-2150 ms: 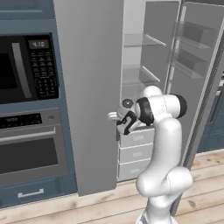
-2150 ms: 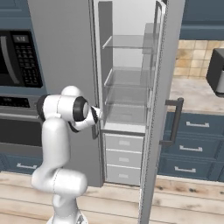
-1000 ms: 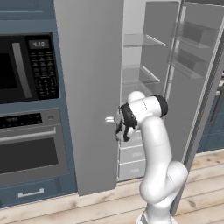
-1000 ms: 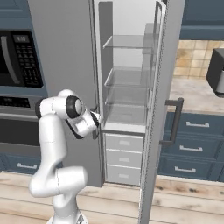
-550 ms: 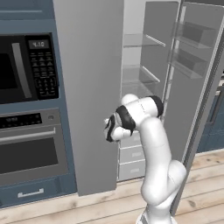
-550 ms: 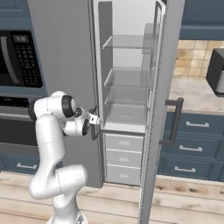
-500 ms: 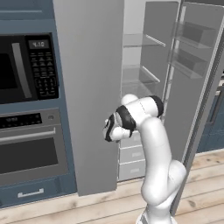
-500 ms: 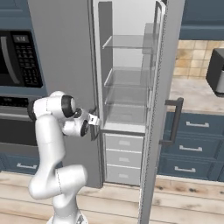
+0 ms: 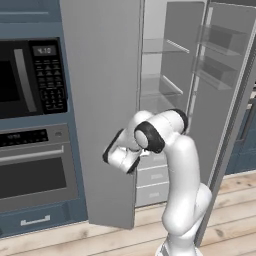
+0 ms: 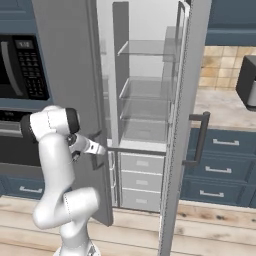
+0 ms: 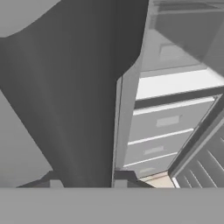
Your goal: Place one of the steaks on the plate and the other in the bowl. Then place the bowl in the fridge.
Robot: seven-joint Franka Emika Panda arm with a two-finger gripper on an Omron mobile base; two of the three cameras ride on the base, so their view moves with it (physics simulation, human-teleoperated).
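My claw (image 10: 98, 149) sat pinched nearly shut on the handle (image 10: 95, 151) of the left door (image 9: 102, 100) of the fridge (image 10: 145, 95), at nine o'clock from its drawers (image 10: 141, 181). To swing the door well, I judged I should pull steadily along its arc without twisting.

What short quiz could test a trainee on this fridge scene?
1. True or false: the fridge's right door stands open.
2. How many white drawers sit below the clear shelves?
3. The gripper is closest to: A) the microwave, B) the left door's edge, C) the oven.
Key: 1 true; 2 three; 3 B.
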